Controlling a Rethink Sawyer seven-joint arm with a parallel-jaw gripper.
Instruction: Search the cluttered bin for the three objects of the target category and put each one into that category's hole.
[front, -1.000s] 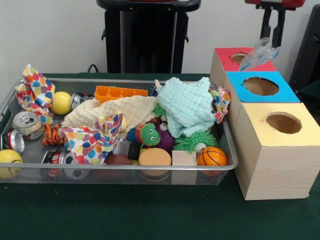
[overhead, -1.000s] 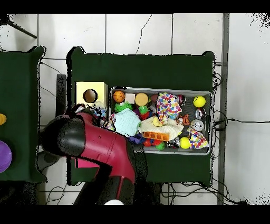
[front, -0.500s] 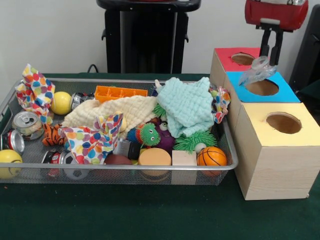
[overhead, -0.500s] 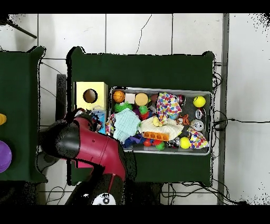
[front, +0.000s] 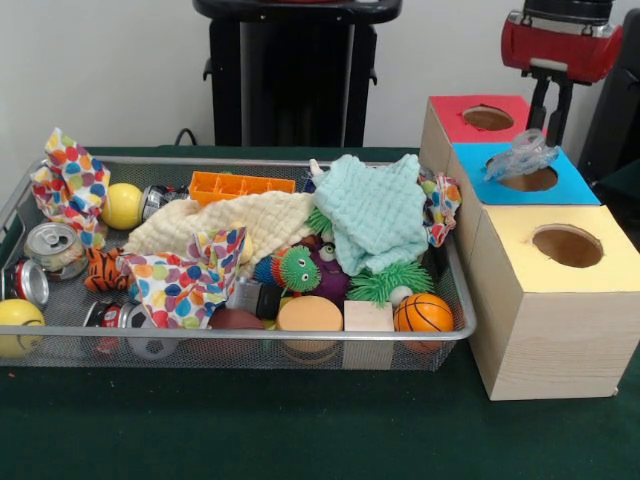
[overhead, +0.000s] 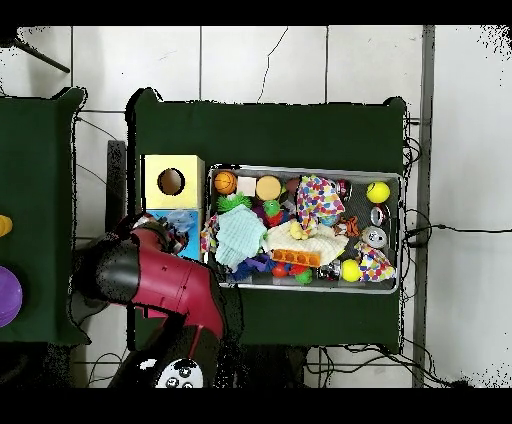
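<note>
End effector (front: 548, 120): black, two slim fingers hanging from red arm housing (front: 556, 45); positioned above blue-topped wooden box (front: 520, 178); fingers set narrow, gripping crumpled clear plastic piece (front: 520, 158) just below tips.

Crumpled clear plastic piece: held by fingertips above round hole in blue-topped wooden box, partly over opening.

Red-topped wooden box (front: 470, 118): farthest in row, round hole on top, touching blue box.

Yellow-topped wooden box (front: 555, 300): nearest in row, round hole on top, touching blue box; seen clearly in overhead view (overhead: 172, 181).

Silver wire-mesh bin (front: 240, 345): on green-covered table (front: 300, 430), just beside box row. Contents:
- pale green cloth (front: 375, 215), draped over right part of pile
- cream cloth (front: 240, 225), centre
- orange plastic grid tray (front: 240, 186), rear
- polka-dot paper pieces, one at left rear (front: 70, 180), one at front centre (front: 190, 275)
- small orange basketball (front: 423, 313), front right corner
- green spiky toy (front: 392, 282), beside basketball
- wooden block (front: 368, 317), front
- orange disc (front: 309, 314), front
- yellow balls, left rear (front: 122, 205) and front left (front: 17, 320)
- crushed metal cans (front: 55, 247), left side
- striped tiger toy (front: 103, 270), left

Overhead view: red arm (overhead: 160, 285) reaching over boxes, hiding red box.
</note>
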